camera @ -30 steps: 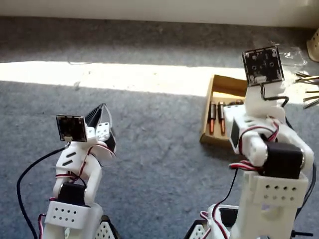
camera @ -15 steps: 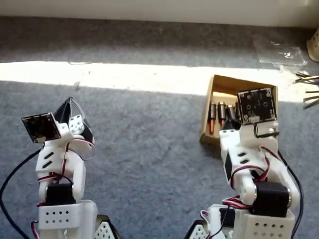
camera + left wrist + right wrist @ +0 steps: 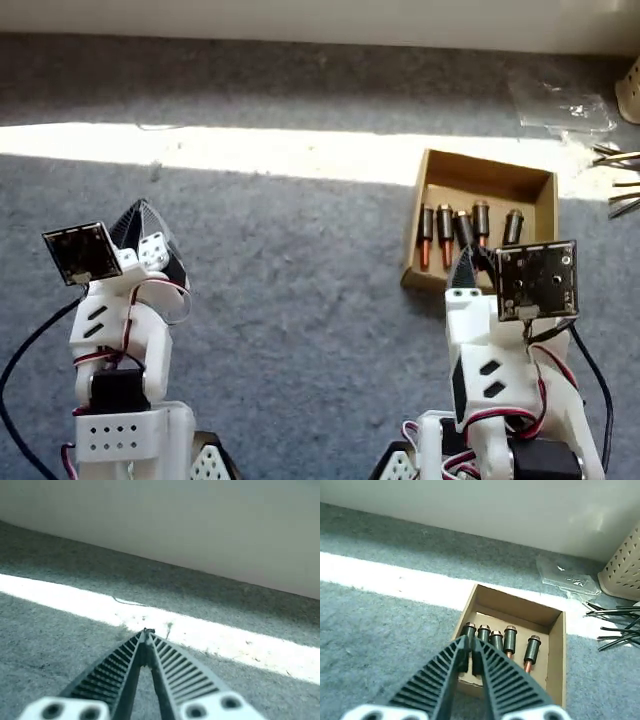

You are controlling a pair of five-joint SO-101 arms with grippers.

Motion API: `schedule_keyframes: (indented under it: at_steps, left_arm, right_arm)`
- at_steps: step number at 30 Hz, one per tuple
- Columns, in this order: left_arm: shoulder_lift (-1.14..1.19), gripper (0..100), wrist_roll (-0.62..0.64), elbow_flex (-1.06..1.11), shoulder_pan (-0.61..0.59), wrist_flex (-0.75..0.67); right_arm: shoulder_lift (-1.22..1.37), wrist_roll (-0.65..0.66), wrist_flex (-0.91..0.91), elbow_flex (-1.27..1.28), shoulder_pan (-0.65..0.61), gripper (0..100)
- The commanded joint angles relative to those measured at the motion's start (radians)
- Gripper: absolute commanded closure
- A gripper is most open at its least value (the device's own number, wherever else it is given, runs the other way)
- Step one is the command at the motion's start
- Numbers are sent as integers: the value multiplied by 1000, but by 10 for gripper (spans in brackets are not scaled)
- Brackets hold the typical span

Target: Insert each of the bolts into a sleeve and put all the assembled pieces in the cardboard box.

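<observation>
The cardboard box lies open on the grey carpet right of centre, with several bolt-in-sleeve pieces lined up inside, dark sleeves with copper bolt ends. In the right wrist view the box and its assembled pieces lie just past my right gripper, which is shut and holds nothing. From above, that gripper hovers at the box's near edge. My left gripper is far to the left over bare carpet. It is shut and empty, pointing at a sunlit strip.
A clear plastic bag lies behind the box, and black cable ties and a white perforated basket sit at the far right. A sunlit band crosses the carpet. A pale wall closes the back.
The right arm has drawn back from above the box toward its base, uncovering the pieces inside. The left arm swung left earlier and has since stayed put.
</observation>
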Motion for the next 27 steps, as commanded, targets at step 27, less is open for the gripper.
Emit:
schedule_keyframes:
  at_steps: [27]
  left_arm:
    - [-289, 992, -101, 15, 108, 143]
  right_arm:
    - [-404, -9, -64, 329, -8, 994]
